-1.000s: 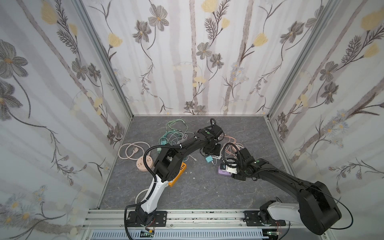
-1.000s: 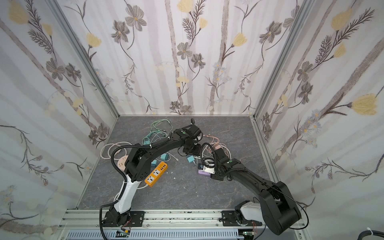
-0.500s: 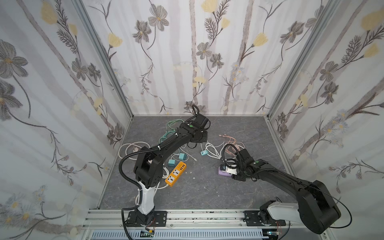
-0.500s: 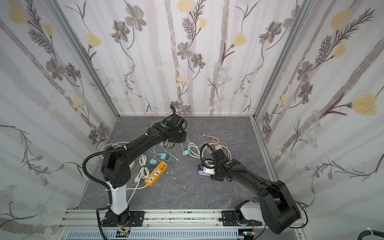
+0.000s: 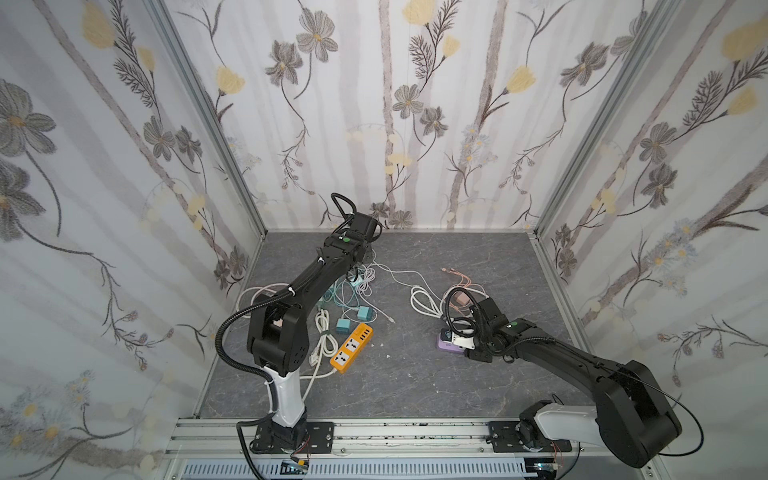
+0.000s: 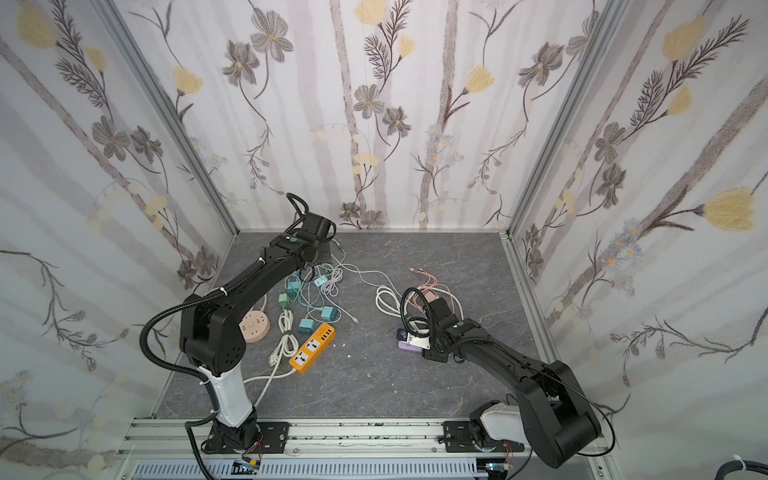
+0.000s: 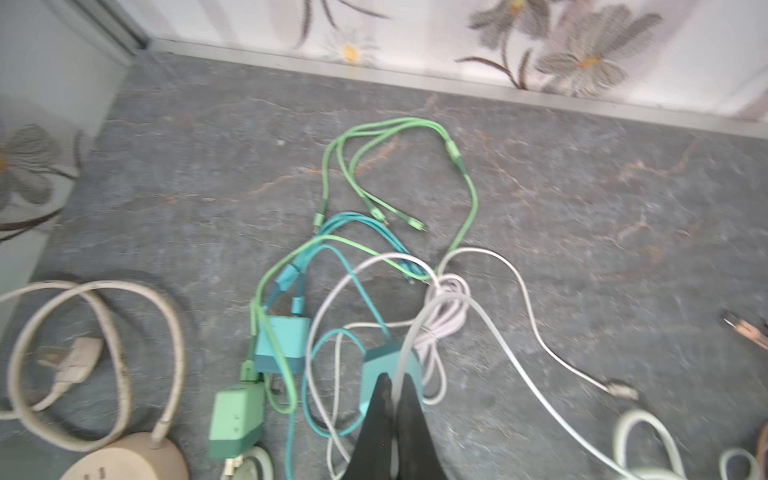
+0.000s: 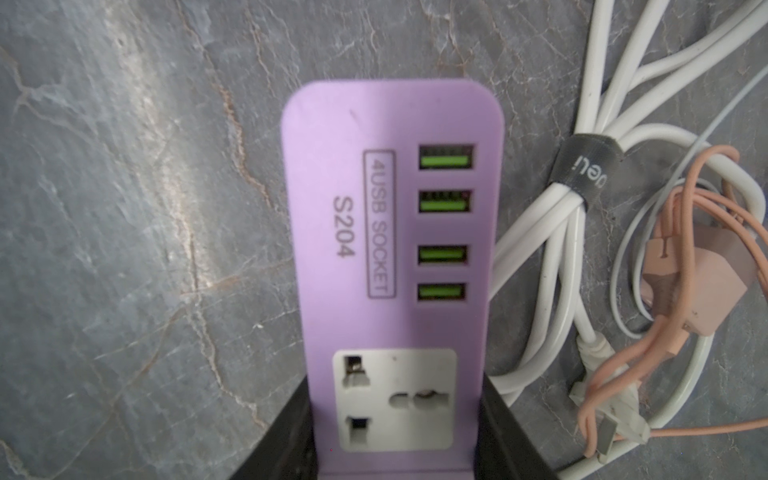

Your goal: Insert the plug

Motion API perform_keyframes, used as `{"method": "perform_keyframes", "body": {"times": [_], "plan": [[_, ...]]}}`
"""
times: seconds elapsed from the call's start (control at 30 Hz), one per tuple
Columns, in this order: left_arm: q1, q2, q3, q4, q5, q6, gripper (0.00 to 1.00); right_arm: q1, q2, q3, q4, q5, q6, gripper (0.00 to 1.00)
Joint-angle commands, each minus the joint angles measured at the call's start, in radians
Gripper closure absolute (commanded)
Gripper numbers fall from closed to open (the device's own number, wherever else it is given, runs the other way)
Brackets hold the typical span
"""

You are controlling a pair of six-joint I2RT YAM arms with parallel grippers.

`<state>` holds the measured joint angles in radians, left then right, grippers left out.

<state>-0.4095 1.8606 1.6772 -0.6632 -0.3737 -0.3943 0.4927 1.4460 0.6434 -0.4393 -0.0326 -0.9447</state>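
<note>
Currently nothing inserted: right end effector [image 8: 397,380] clamps purple power strip [image 8: 353,166], visible sockets [image 8: 395,399] empty; left end effector [image 7: 397,378] pressed together over teal adapter [image 7: 374,365].

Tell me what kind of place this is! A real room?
Probably a robot practice booth, not a real room. The flowery walls are panels in a metal frame, the left arm and right arm are bolted to a rail, and an orange power strip and purple power strip lie among cables.
</note>
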Motion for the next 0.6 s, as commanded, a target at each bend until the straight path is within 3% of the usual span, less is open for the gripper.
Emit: {"method": "perform_keyframes", "body": {"times": [0.0,0.27,0.43,0.5,0.57], "plan": [[0.048,-0.031,-0.023,0.001,-0.135,0.002,1.00,0.000,0.002,0.003,0.027,0.002,-0.009,0.56],[0.163,-0.051,-0.088,-0.005,-0.160,-0.006,1.00,0.004,0.005,0.010,0.022,-0.012,-0.012,0.56],[0.159,-0.028,-0.074,-0.023,-0.084,0.006,1.00,0.051,-0.013,0.017,0.031,-0.067,-0.013,0.57],[0.147,-0.006,-0.052,-0.049,-0.074,0.009,0.94,0.086,-0.012,0.013,0.050,-0.078,-0.019,0.57],[0.129,0.006,-0.026,-0.071,-0.036,0.029,0.82,0.123,-0.002,0.013,0.062,-0.087,-0.025,0.57]]}}
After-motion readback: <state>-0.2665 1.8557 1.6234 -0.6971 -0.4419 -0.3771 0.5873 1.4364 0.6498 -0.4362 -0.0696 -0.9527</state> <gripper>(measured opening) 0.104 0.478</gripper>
